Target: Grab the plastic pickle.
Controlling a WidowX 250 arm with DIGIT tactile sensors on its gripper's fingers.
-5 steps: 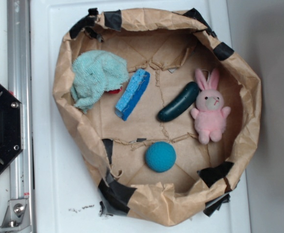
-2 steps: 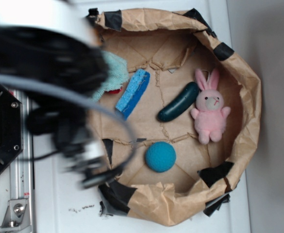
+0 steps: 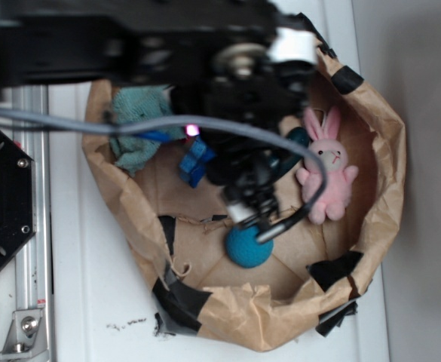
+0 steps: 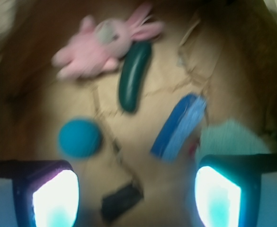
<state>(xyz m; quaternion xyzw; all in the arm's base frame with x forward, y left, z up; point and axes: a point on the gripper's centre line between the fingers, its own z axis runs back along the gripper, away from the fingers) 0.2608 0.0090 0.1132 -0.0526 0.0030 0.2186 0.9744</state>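
Observation:
The plastic pickle [image 4: 134, 78], a dark teal-green glossy oblong, lies on the brown paper floor of the bag next to the pink bunny [image 4: 98, 45]. In the wrist view it is ahead of my gripper [image 4: 136, 198] and well apart from it. The jaws stand wide open with only paper between the fingers [image 4: 53, 198]. From outside, the arm hides most of the pickle [image 3: 299, 138]; only its upper end shows beside the bunny [image 3: 327, 170]. My gripper [image 3: 259, 219] hangs over the bag's middle, just above the teal ball [image 3: 248, 245].
A blue sponge [image 4: 180, 127] and a light teal towel [image 4: 228, 137] lie on the right in the wrist view, the teal ball [image 4: 80, 138] on the left. The crumpled paper bag wall [image 3: 390, 162] with black tape rings everything. A black base [image 3: 1, 204] sits at the left.
The arm has swung from the bag's left edge to over its middle, now covering part of the sponge and most of the pickle. None of the objects has moved.

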